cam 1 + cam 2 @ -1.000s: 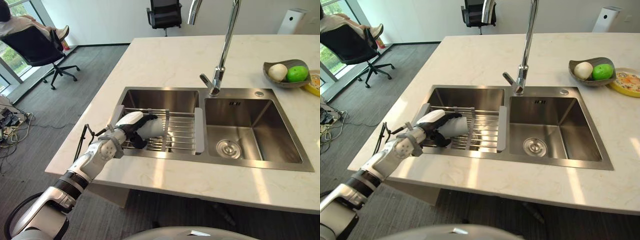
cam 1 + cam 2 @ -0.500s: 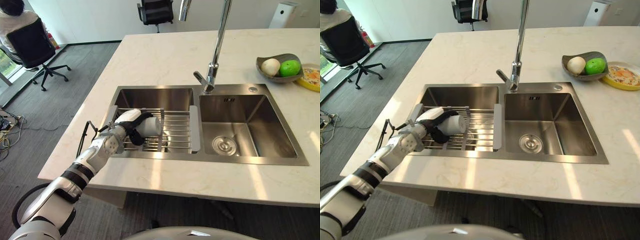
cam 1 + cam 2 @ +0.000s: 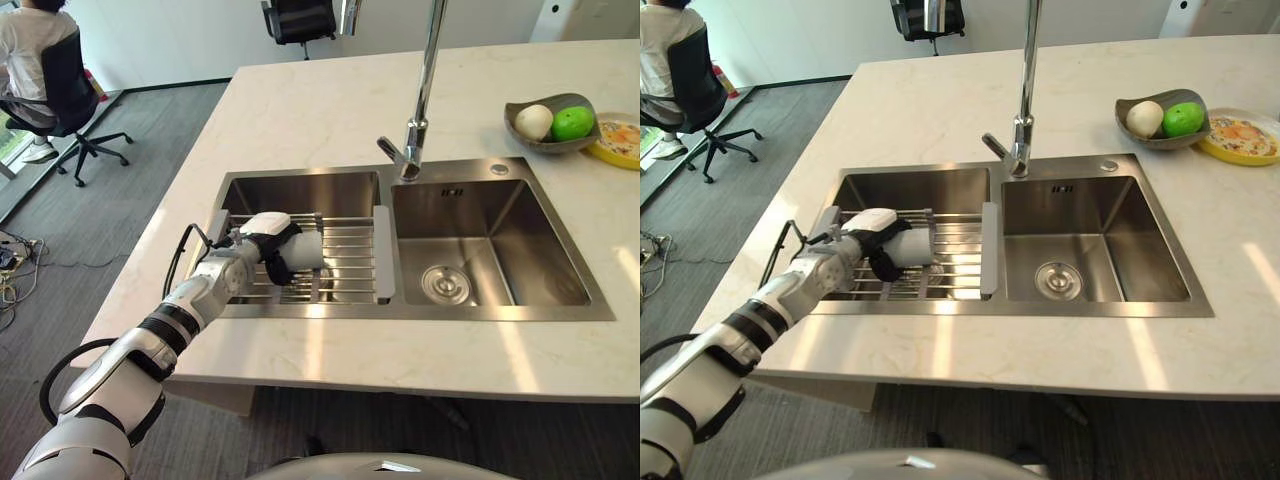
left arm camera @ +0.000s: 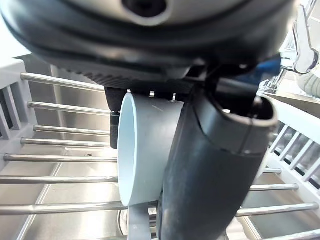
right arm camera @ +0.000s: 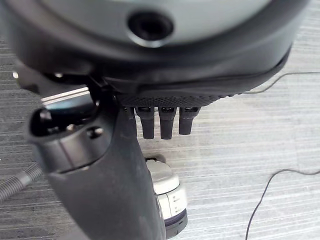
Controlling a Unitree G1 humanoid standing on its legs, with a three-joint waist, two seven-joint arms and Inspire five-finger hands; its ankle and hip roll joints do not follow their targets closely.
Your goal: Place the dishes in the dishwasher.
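A pale cup [image 3: 304,250] is gripped by the left robot hand [image 3: 268,246] over the sink rack [image 3: 350,262], frame centre-left; no dishwasher loading is evident yet.

The right robot hand [image 5: 165,122] hangs with relaxed fingers.

No text, label or number can be read anywhere.

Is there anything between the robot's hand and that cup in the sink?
Nothing visible. The left hand is already curled round the cup, which lies on its side on the wire rack over the left basin.
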